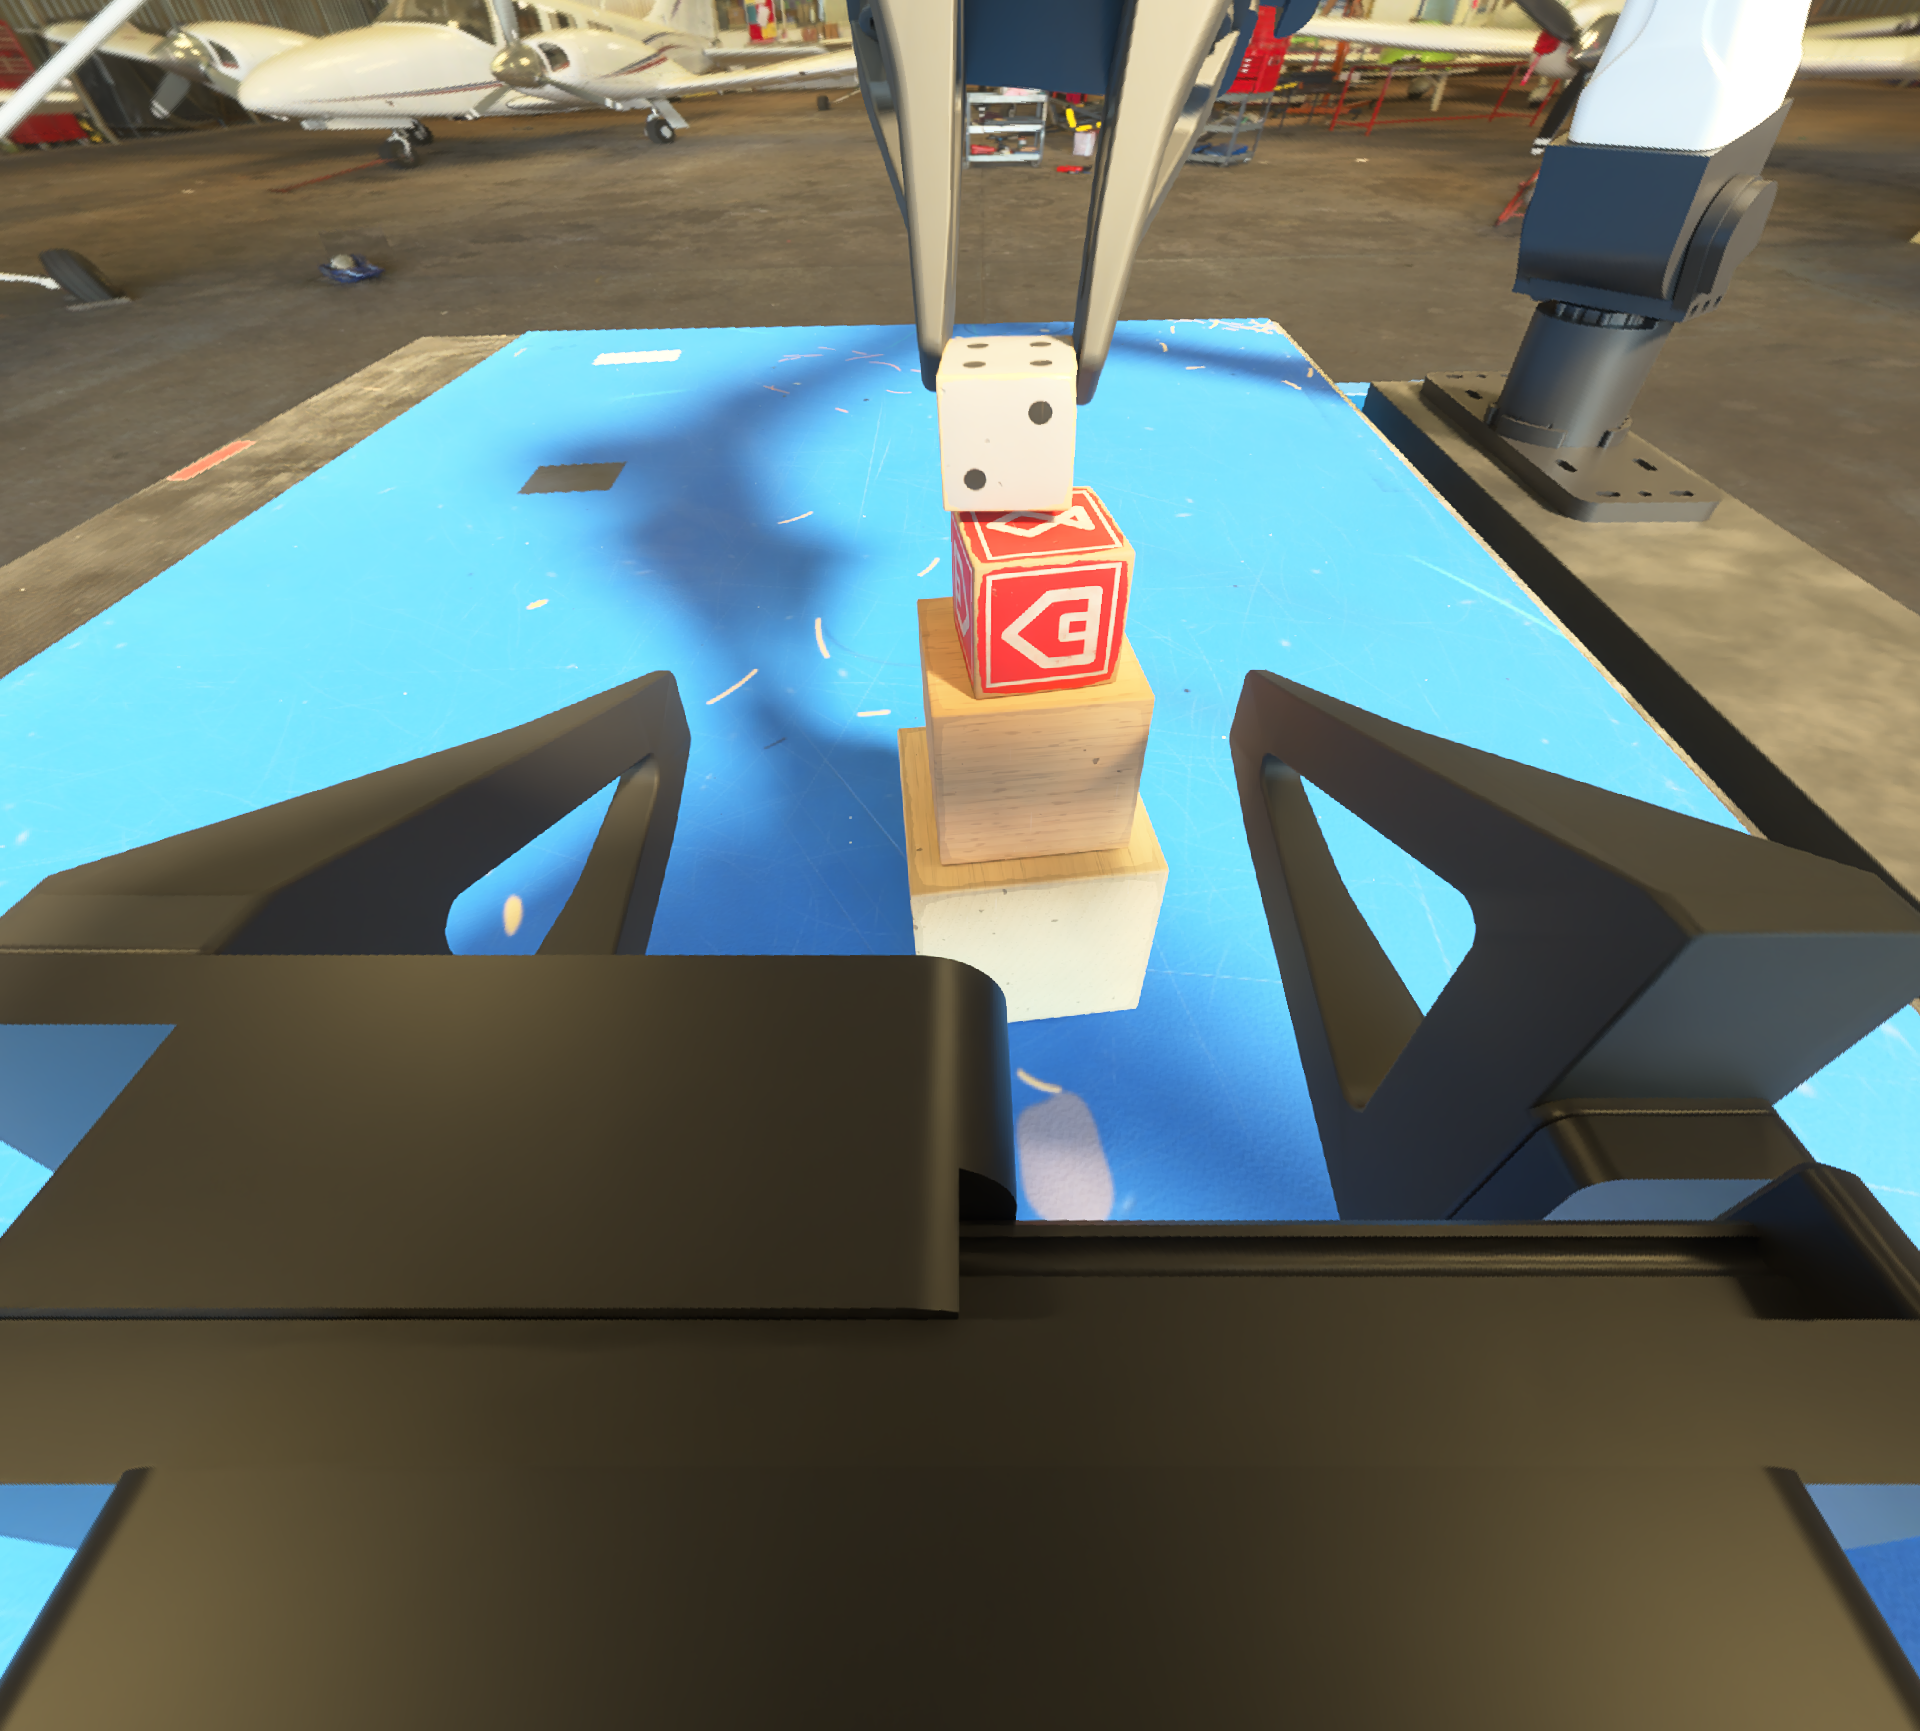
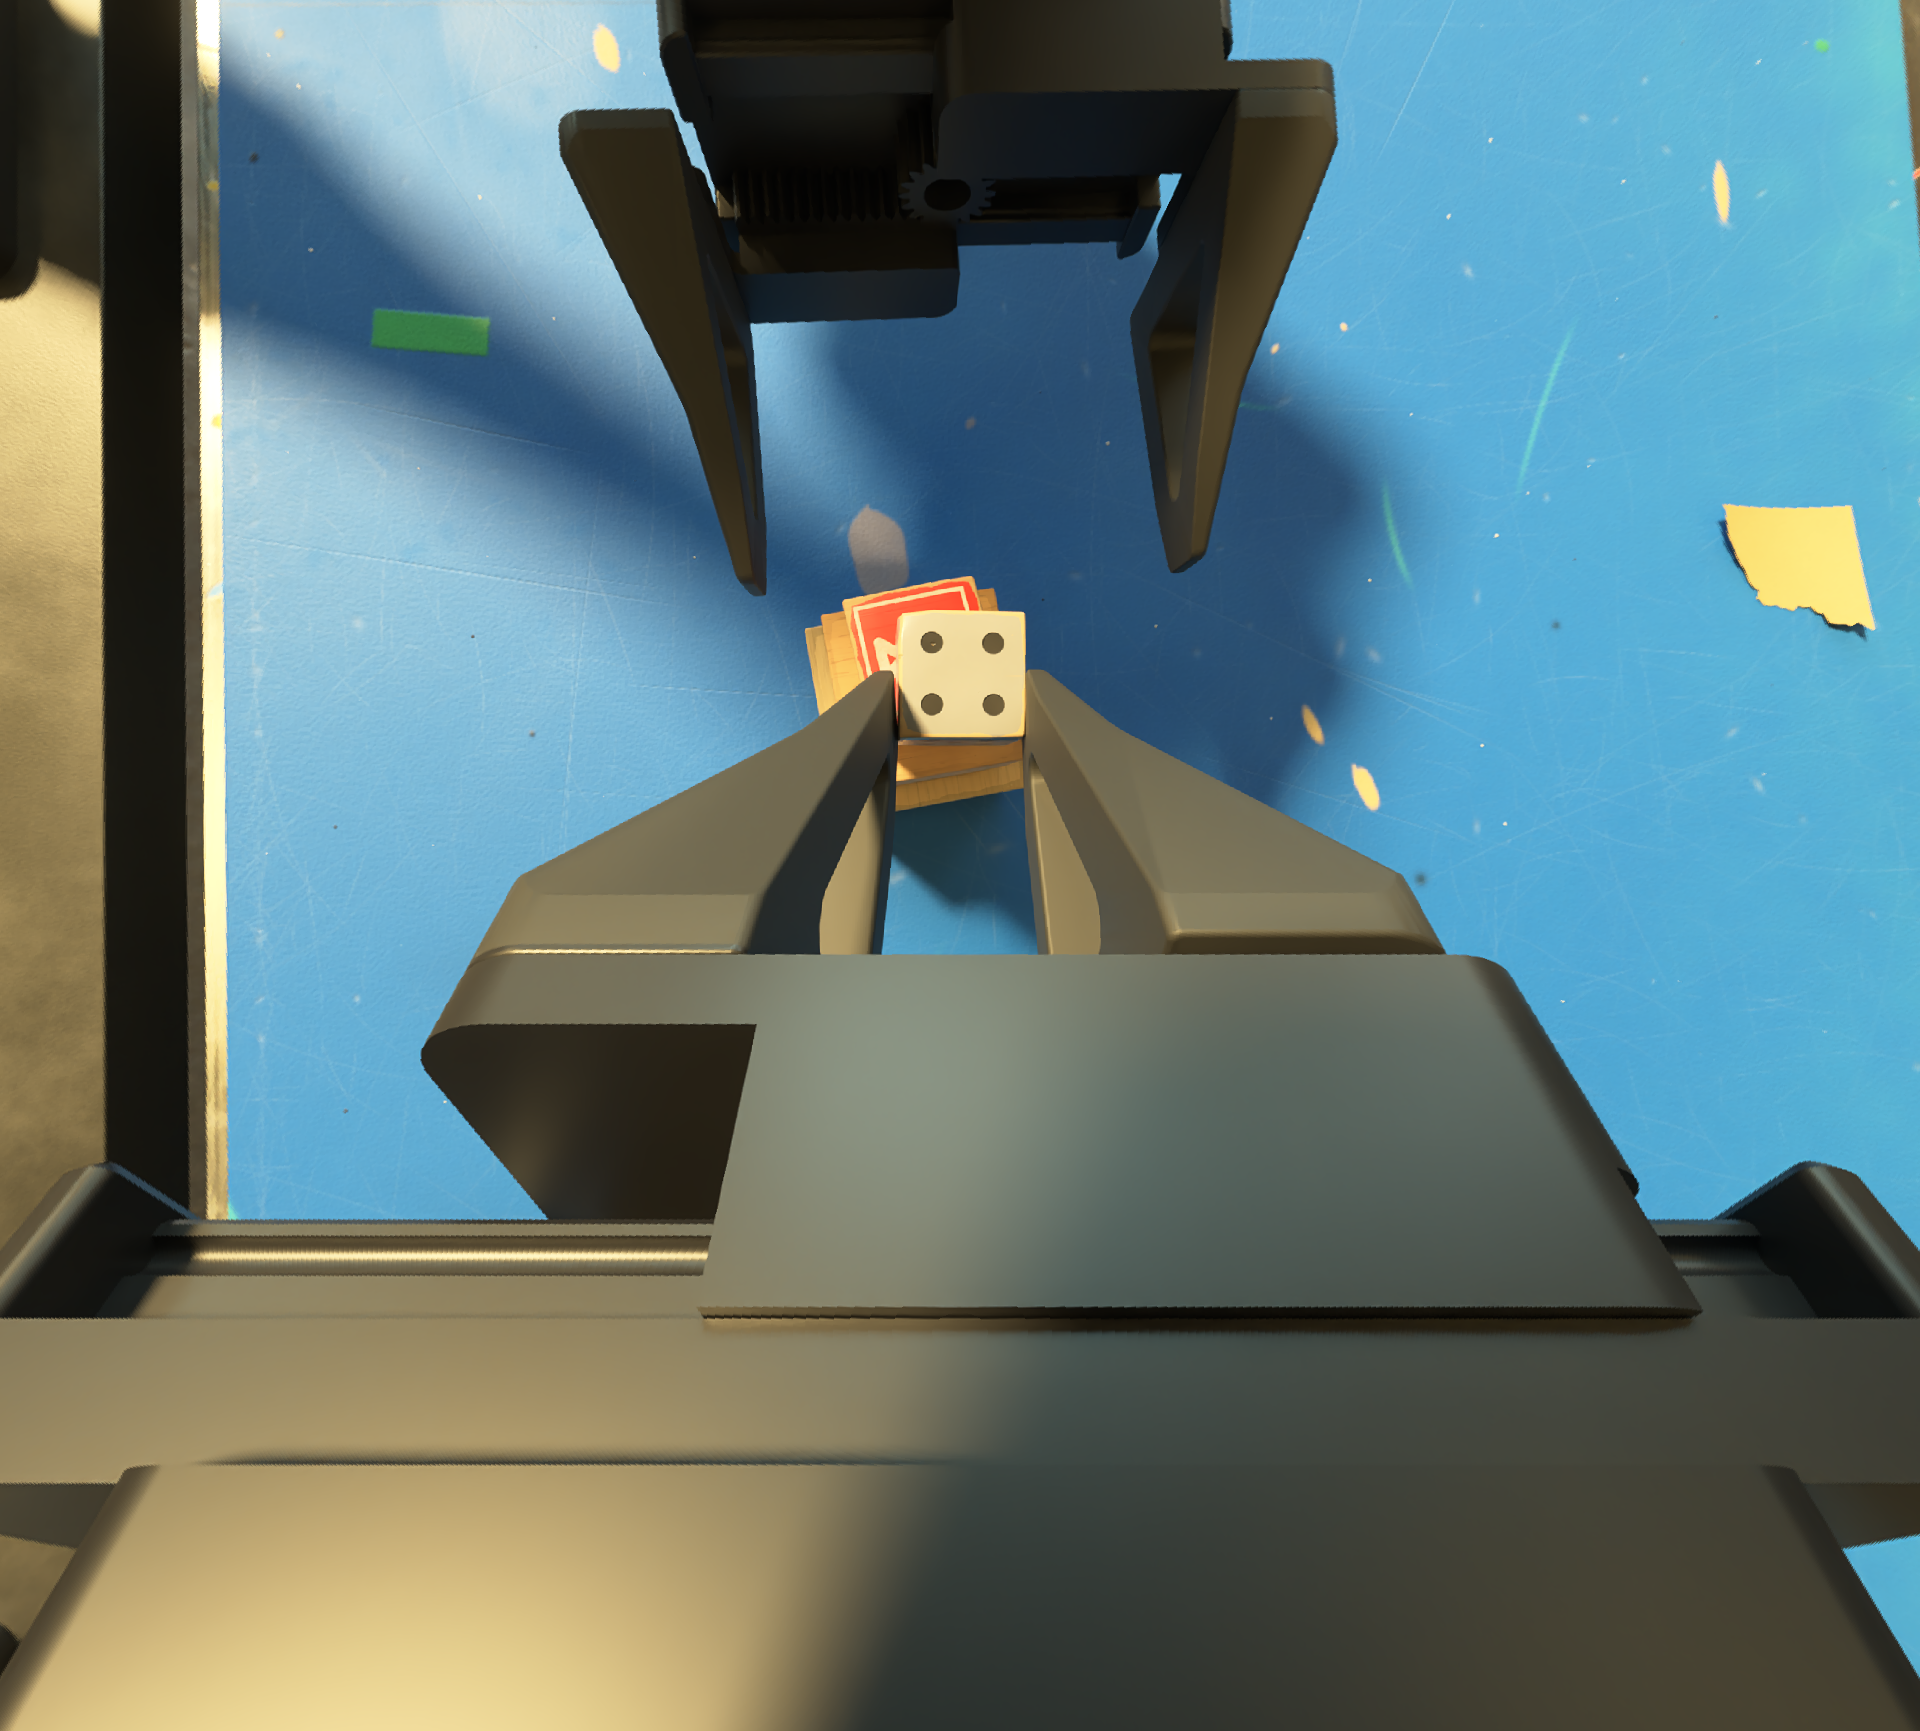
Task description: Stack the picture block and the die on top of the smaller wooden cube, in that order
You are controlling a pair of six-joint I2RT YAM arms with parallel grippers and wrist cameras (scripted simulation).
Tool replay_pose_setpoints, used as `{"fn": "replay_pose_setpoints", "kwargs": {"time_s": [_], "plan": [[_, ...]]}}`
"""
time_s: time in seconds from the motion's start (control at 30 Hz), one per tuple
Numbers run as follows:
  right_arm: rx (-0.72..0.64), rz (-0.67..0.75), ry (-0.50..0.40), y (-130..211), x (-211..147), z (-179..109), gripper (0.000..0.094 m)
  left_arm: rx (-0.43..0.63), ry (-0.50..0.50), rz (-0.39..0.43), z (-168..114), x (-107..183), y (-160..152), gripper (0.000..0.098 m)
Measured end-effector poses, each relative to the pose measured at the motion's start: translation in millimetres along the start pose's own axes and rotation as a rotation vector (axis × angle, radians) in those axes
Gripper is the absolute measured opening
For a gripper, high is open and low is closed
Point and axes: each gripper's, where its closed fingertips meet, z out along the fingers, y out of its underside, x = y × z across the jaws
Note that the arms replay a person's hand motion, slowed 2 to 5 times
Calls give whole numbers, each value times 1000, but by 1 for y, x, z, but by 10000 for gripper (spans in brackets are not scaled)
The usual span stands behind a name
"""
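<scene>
Altogether four stacked blocks: two wooden cubes (image 1: 1034,782), one picture block (image 1: 1044,616), one die (image 1: 1006,424) between right jaws, left jaws agape, empty.

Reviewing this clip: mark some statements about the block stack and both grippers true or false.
1. The right gripper is shut on the die. True.
2. The picture block sits directly on the blue mat. False: it rests on the smaller wooden cube.
3. The left gripper holds the picture block. False: its jaws are open and empty, either side of the stack.
4. The smaller wooden cube stands on a larger wooden cube. True.
5. The die's top face shows six pips. False: four.
</scene>
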Motion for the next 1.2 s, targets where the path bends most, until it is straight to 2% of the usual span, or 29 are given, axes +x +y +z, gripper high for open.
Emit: {"fn": "replay_pose_setpoints", "kwargs": {"time_s": [0.97,1.2], "plan": [[-21,9,5,0,-1,3,205,-8,-2,4,0,1,1,890],[-7,14,11,0,-1,4,329,-11,0,4,0,1,2,890]]}}
